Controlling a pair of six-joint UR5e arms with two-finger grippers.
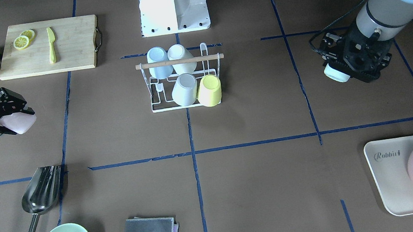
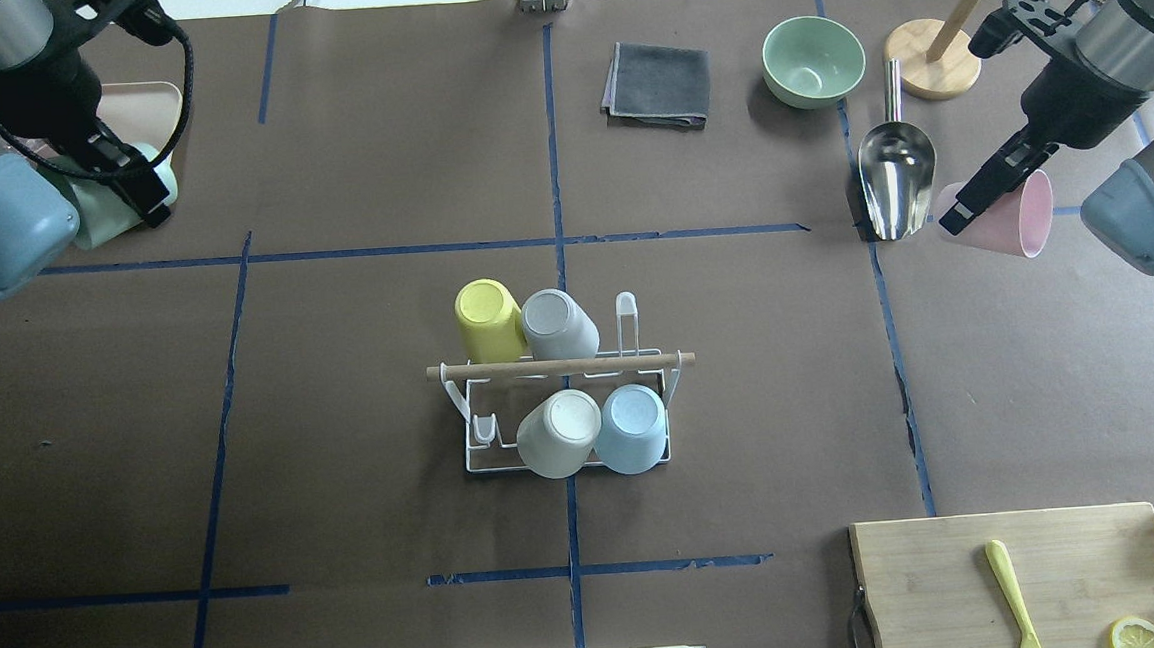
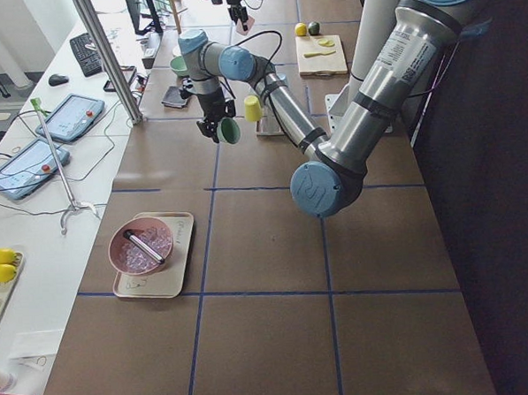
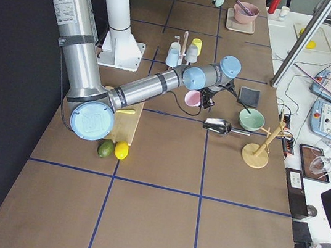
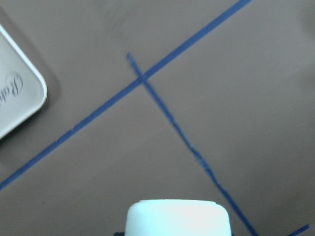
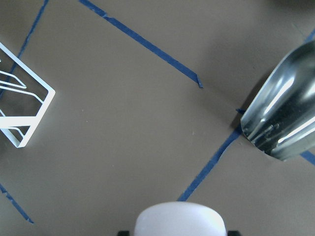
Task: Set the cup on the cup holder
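As front cam sees it: cup holder point(image 1: 182, 61) sits mid-table w/ four cups upturned on it: blue cup point(image 1: 158, 63), white cup point(image 1: 182, 56), grey cup point(image 1: 184, 90), yellow cup point(image 1: 210, 90).
Front, right gripper point(image 1: 13, 116): view's left, fingers clenched on pink cup point(image 1: 21, 123), well apart from holder.
Front, left gripper point(image 1: 342, 69): view's right, fingers clamped on mint cup point(image 1: 336, 73), well apart from holder.
Overhead: pink cup tilted, far right, just beside metal scoop point(image 2: 896, 169). Mint cup far left, near tray point(image 2: 162, 89).
Left side cam: near arm's gripper grasps mint cup.
Right side cam: near arm's gripper grasps pink cup, btwn holder and scoop.
Left wrist cam: mint cup's base at bottom edge, tray corner at left. Fingers not seen.
Right wrist cam: pink cup's base at bottom edge, scoop right, holder corner left.
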